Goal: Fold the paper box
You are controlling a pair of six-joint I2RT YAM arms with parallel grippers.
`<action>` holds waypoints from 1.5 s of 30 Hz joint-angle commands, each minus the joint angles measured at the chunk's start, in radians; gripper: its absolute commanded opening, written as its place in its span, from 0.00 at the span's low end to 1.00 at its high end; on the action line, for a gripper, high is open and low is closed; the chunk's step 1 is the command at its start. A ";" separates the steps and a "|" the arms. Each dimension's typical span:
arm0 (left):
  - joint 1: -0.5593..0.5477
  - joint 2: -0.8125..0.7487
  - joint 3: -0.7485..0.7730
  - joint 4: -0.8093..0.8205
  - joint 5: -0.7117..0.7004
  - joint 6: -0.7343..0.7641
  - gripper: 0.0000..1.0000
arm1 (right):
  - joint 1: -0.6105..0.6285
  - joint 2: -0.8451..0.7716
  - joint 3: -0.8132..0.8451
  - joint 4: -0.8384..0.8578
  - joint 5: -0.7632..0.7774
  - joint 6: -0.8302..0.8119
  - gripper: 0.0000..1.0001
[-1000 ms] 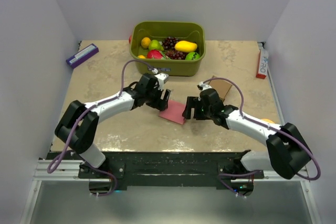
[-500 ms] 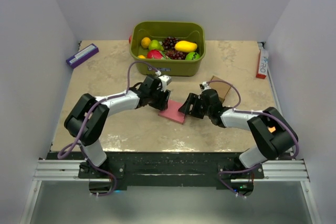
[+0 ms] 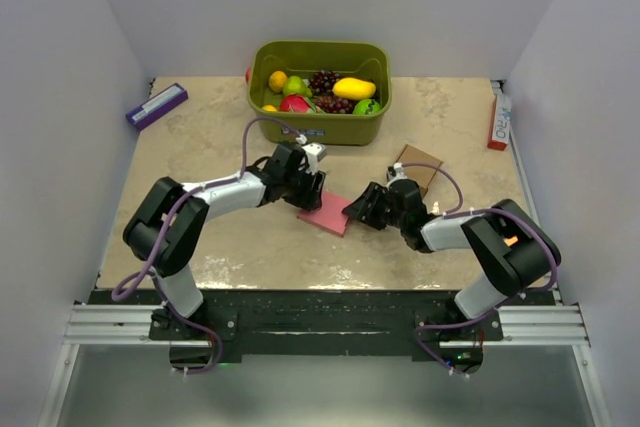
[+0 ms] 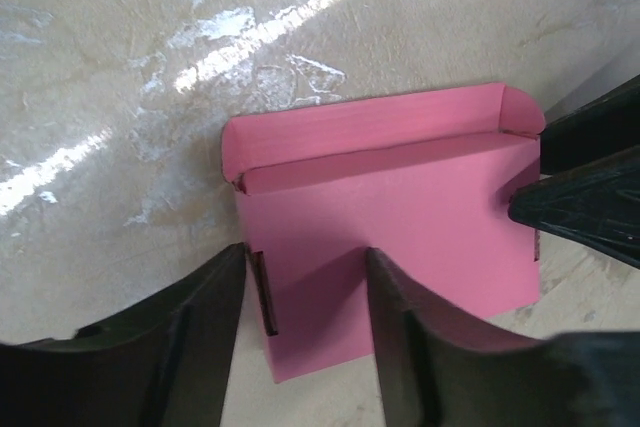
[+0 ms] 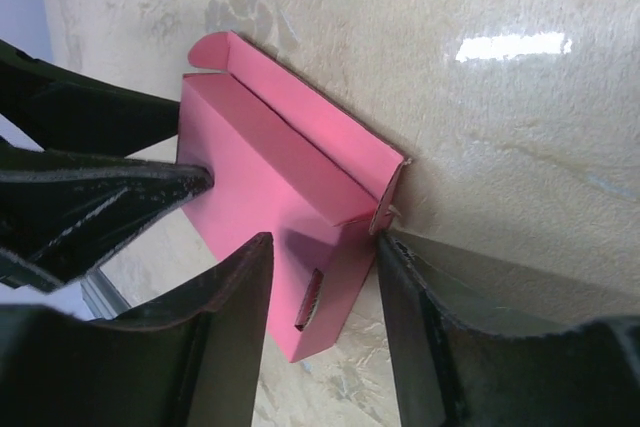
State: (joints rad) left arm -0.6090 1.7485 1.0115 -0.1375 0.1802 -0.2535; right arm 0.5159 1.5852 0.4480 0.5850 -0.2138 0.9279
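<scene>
Behind paper box [image 3: 327, 212], fruit bin [image 3: 320, 129], brown box [image 3: 420, 163]

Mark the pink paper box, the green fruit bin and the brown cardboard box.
paper box [image 4: 400, 217]: left wrist view, middle of its flat top panel.
green bin [image 3: 318, 129]: top view, its front wall.
brown cardboard box [image 3: 420, 157]: top view, its top face.
</scene>
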 commanded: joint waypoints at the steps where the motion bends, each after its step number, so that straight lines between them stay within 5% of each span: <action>1: 0.006 -0.053 -0.013 0.001 0.022 -0.039 0.73 | 0.012 0.021 -0.043 -0.126 0.063 -0.011 0.44; 6: 0.048 -0.176 -0.054 0.018 0.038 -0.081 0.86 | 0.013 0.025 -0.057 -0.136 0.083 -0.015 0.34; 13: 0.110 -0.322 -0.146 0.078 0.087 -0.220 0.89 | 0.012 0.038 -0.081 -0.123 0.094 -0.011 0.05; 17: 0.110 -0.375 -0.198 0.095 0.061 -0.260 0.89 | 0.012 0.027 -0.104 -0.077 0.051 0.008 0.01; 21: 0.112 -0.429 -0.269 0.122 0.036 -0.308 0.91 | 0.013 -0.063 -0.092 -0.141 0.066 -0.018 0.16; 25: 0.112 -0.446 -0.327 0.208 0.045 -0.357 0.92 | 0.013 -0.181 -0.062 -0.249 0.103 -0.078 0.53; 29: 0.112 -0.429 -0.350 0.245 0.057 -0.371 0.92 | 0.012 -0.208 -0.063 -0.278 0.090 -0.100 0.69; 37: 0.112 -0.342 -0.386 0.345 0.088 -0.366 0.89 | 0.013 -0.120 -0.109 -0.108 0.037 -0.044 0.78; 45: 0.110 -0.225 -0.404 0.446 0.105 -0.346 0.73 | 0.012 0.028 -0.107 0.050 -0.009 -0.020 0.77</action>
State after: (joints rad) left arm -0.4995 1.4837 0.6167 0.1963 0.2619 -0.6098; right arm 0.5251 1.5284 0.3733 0.6701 -0.2142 0.9073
